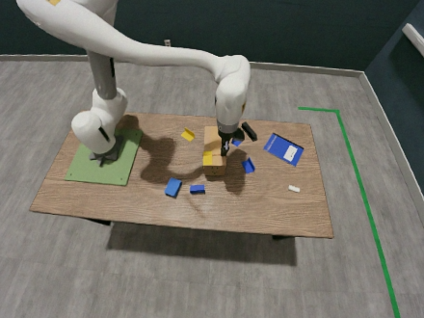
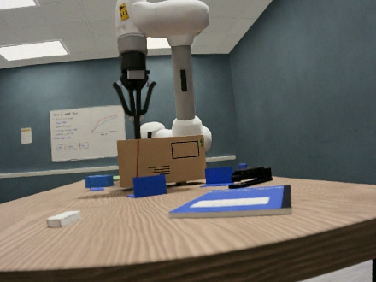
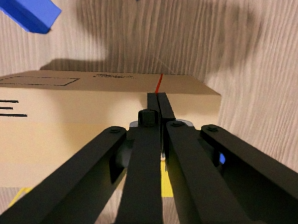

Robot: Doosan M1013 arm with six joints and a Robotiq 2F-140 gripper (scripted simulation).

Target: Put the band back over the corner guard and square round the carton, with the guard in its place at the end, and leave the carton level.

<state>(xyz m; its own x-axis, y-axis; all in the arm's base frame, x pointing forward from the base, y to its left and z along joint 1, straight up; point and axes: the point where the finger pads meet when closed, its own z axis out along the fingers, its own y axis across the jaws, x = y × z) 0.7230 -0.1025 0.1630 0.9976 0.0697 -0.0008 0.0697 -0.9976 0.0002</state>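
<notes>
The brown carton (image 1: 214,151) lies on the table's middle; it also shows in the exterior view (image 2: 161,161) and the wrist view (image 3: 75,115). A thin red band (image 2: 138,164) runs down its side and across its top (image 3: 160,83). A yellow corner guard (image 1: 207,158) sits on the carton's left edge near its front end, and a part of it shows under the fingers. My gripper (image 1: 224,153) (image 2: 138,136) points straight down onto the carton's top. Its fingers (image 3: 158,97) are pressed together on the band line, and the band comes out from between the tips.
A loose yellow guard (image 1: 188,134) lies to the left of the carton. Blue guards (image 1: 172,187) (image 1: 197,189) (image 1: 249,166) lie around it. A blue notebook (image 1: 283,148), a black bar (image 1: 249,130) and a white block (image 1: 294,188) lie to the right. The green base mat (image 1: 103,159) is at the left.
</notes>
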